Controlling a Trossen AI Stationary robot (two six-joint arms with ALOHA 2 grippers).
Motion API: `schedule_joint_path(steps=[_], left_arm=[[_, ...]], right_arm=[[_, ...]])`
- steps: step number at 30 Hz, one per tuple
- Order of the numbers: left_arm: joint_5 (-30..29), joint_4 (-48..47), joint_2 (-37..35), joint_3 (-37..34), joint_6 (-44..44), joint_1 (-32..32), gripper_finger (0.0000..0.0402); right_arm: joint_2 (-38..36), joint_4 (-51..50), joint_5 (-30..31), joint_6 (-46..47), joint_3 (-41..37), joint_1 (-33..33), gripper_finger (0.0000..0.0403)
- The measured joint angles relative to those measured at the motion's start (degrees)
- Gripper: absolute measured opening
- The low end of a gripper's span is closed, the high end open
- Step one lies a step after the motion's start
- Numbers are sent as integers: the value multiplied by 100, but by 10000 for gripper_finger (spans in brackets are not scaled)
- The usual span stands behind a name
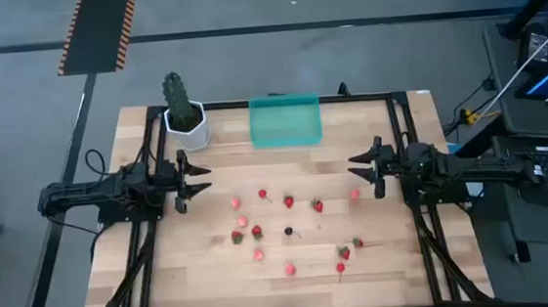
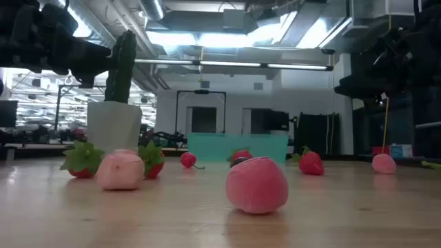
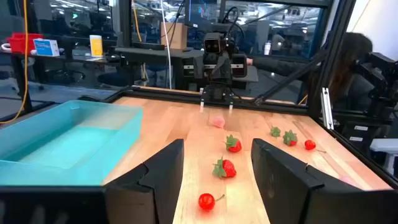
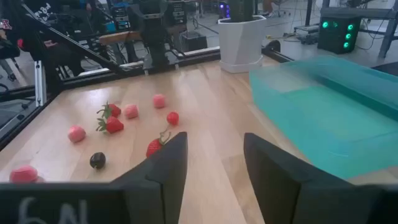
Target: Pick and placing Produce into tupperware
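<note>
Several tiny red and pink strawberry-like pieces and one dark berry lie scattered on the middle of the wooden table. The teal tupperware rests flat by the far edge. My left gripper hovers open at the table's left, fingers pointing right toward the berries. My right gripper hovers open at the right, facing it, with a pink piece just nearside. The left wrist view shows red berries ahead between the fingers and the tupperware beside them. The right wrist view shows the dark berry and the tupperware.
A tall green cactus in a white hexagonal pot stands at the far left, beside the tupperware. Black frame rails run along the table's left, right and far sides. In the low view, pink pieces lie closest to the near edge.
</note>
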Motion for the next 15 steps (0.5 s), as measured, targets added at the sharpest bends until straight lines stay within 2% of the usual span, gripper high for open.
schedule_joint_path(steps=[15], left_arm=[[0, 0, 1, 0, 3, -1, 181]], right_arm=[[2, 261, 2, -20, 0, 1, 162]])
